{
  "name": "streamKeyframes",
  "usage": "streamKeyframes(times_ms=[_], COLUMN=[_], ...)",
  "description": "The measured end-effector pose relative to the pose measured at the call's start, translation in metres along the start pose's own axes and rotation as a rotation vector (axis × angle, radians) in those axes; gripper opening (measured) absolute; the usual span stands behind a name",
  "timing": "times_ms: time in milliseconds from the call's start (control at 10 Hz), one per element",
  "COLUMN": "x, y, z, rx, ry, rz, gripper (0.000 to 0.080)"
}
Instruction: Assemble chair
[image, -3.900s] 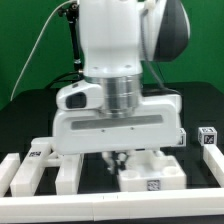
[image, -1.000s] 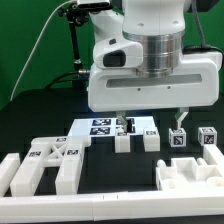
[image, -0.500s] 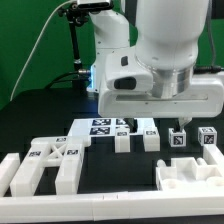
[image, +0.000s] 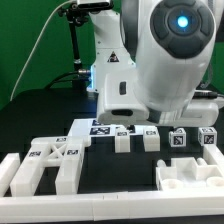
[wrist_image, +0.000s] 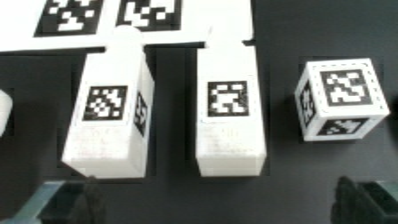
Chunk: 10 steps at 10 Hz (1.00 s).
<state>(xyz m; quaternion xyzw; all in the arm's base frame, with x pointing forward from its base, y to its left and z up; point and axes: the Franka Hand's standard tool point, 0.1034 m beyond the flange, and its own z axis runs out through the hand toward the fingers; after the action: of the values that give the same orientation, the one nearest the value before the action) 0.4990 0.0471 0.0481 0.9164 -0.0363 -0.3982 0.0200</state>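
The chair parts are white tagged blocks. In the wrist view two long blocks (wrist_image: 107, 112) (wrist_image: 231, 112) lie side by side, with a small cube (wrist_image: 338, 97) beside them. My gripper (wrist_image: 214, 204) hovers above them, open and empty, with dark fingertips (wrist_image: 61, 202) on either side of bare black table. In the exterior view the two blocks (image: 122, 141) (image: 150, 139) stand in front of the marker board, and two small cubes (image: 178, 138) (image: 208, 137) are at the exterior view's right. The arm's body hides my fingers there.
The marker board (image: 100, 128) lies behind the blocks and also shows in the wrist view (wrist_image: 116, 14). A tagged slab assembly (image: 55, 160) sits front left. A hollow white seat piece (image: 190, 176) sits front right. A white border rail (image: 100, 206) runs along the front.
The arm has left the seat piece at front right and risen over the blocks by the marker board. In the last second the wrist has turned and the hand has swung nearer the camera.
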Motion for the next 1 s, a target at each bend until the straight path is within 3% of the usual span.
streamKeyframes(times_ms=[200, 300, 800, 1000], x=[0.0, 0.001, 0.0, 0.001], y=[-0.005, -0.004, -0.003, -0.015], z=[0.021, 0.028, 0.032, 0.038], rx=[0.026, 0.024, 0.022, 0.013], ry=[-0.03, -0.048, -0.062, -0.056], rz=[0.006, 0.008, 0.009, 0.011], gripper=[0.0649, 0.0649, 0.0649, 0.0649])
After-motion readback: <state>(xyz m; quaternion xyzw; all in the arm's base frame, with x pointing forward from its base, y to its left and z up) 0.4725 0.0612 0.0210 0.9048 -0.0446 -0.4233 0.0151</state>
